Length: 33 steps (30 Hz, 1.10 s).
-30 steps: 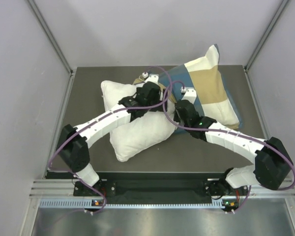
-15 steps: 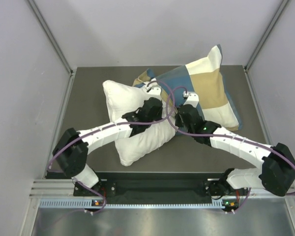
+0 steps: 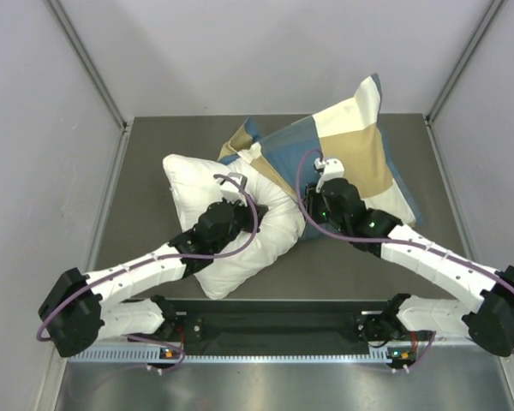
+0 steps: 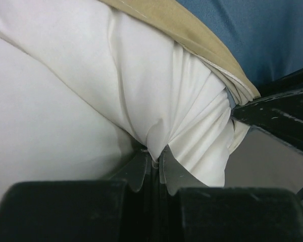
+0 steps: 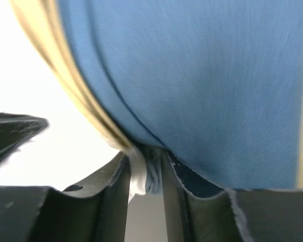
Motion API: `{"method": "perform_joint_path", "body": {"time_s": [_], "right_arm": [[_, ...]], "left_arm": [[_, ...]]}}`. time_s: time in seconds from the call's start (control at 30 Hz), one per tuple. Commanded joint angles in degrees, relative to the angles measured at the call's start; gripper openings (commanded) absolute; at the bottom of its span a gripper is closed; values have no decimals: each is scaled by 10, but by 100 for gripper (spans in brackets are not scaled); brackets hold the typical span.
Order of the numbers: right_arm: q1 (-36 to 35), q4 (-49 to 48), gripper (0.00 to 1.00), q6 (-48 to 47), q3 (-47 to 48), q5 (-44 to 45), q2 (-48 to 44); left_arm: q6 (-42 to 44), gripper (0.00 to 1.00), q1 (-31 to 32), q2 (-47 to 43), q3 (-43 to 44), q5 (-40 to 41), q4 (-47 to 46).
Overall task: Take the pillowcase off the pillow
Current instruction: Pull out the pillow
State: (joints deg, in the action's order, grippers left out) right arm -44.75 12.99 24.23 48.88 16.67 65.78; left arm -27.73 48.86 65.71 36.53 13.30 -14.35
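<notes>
Inspection from the remote station.

**Position.** The pillow (image 3: 193, 184) lies on the tabletop (image 3: 146, 171) with its bare white end toward the near left. Its other end sits inside the pillowcase (image 3: 360, 154), which spreads toward the far right corner. I judge roughly half of the pillow to be uncovered.

**Left pincer** (image 4: 152, 159). It is pressed together on a pinched fold of the pillow's white cloth. The tan hem of the pillowcase is just ahead of it and to its right.

**Right pincer** (image 5: 145, 161). The jaws stand slightly apart, with a bunch of blue and pale hem cloth between them. I cannot tell whether they bite on it.

**Governing relation.** The long axis runs diagonally, near left to far right. The left arm is nearer the bare pillow and the right arm is nearer the cover's mouth. The two pincers work close beside each other at that mouth.

**Judgement.** Separation calls for opposite pulls along this diagonal. The right grip needs confirming first, or the hem may slip free.
</notes>
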Motion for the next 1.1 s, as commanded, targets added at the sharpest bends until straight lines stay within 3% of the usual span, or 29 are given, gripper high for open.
{"method": "perform_joint_path", "body": {"time_s": [0.0,0.1,0.23,0.4,0.8,0.93,0.97,1.0,1.07], "right_arm": [[19,9,29,-86,115,-21,-29],[18,56,25,-108,196,-13,7],[18,52,61,-134,273,-58,54],[5,87,77,-153,407,-130,171],[-65,143,83,-146,438,-96,312],[-74,157,79,-141,441,-5,341],[-74,159,71,-131,438,18,343],[-71,161,53,-124,437,57,349],[-67,161,32,-101,425,85,350]], "left_arm": [[2,0,2,-8,-60,-47,62],[-11,0,2,-38,-95,-54,18],[-13,0,1,-77,-127,-69,2],[-20,0,1,-109,-155,-75,7],[-22,0,1,-147,-164,-65,38],[-21,0,1,-166,-165,-55,52],[-21,0,2,-177,-164,-52,56],[-21,0,2,-183,-164,-50,61],[-22,0,1,-205,-163,-40,81]]}}
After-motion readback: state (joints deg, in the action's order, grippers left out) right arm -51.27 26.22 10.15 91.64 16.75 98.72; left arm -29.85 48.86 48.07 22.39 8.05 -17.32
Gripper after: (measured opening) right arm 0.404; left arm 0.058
